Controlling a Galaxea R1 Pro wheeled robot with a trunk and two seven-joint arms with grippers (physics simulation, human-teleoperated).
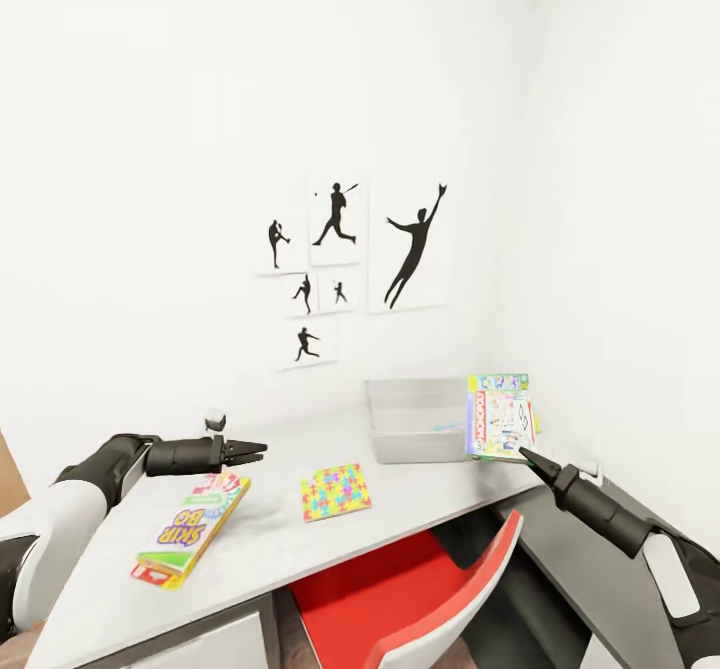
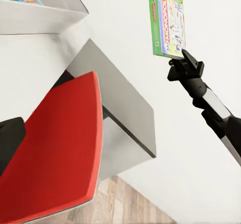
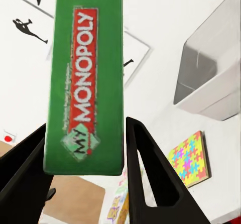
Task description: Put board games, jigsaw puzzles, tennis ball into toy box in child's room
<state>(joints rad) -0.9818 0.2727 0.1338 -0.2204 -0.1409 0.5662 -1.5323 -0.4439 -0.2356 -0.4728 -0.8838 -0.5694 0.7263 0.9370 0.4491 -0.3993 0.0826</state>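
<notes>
Toy box [image 1: 415, 419]: contents hard to make out. Chair [image 1: 420, 599]: red, cut off by the picture's lower edge.
Right gripper [image 1: 522, 452]: arm raised, fingers clamped on a game [image 1: 498, 416] reading "MY MONOPOLY", upright above the fingertips beside the box.
Left gripper [image 1: 250, 448]: arm level, fingers wide apart, holding nothing, just above "SKIP-BO" [image 1: 190, 529] on the table [image 1: 100, 599]. Puzzle [image 1: 335, 491] lies beyond its fingertips.

**Both arms raised, right one gripping**

The left arm reaches forward from the view's left, its gripper [image 1: 248, 447] level, its fingers wide apart and holding nothing. The right arm angles up from the lower right, its gripper [image 1: 522, 452] clamped on the lower edge of an upright board game [image 1: 499, 416].
</notes>
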